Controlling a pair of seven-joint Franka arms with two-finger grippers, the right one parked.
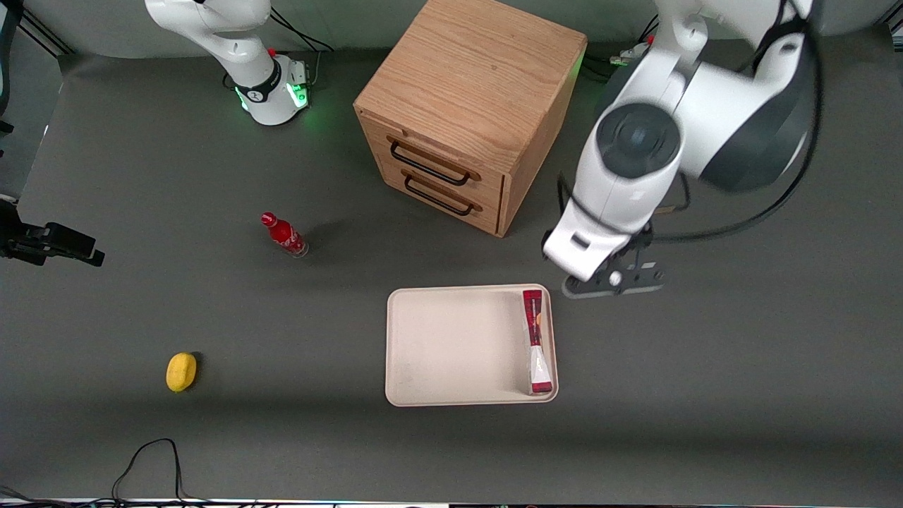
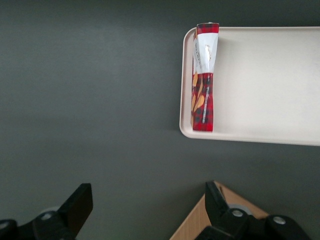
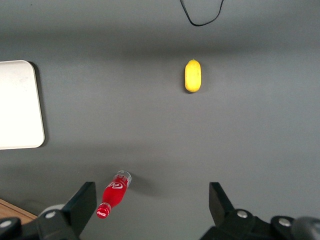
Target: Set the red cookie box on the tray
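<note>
We see the flat red cookie box against the cream tray rim; hand wide, empty, above the counter. Risk: a jolt tips it out.

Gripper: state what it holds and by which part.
Nothing. The gripper is open above the table beside the tray; the box lies in the tray.

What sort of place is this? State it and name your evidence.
Likely a robot test bench: a dark-covered table with unrelated props, a wooden drawer unit, the tray holding the red cookie box, and the open gripper hanging above.
</note>
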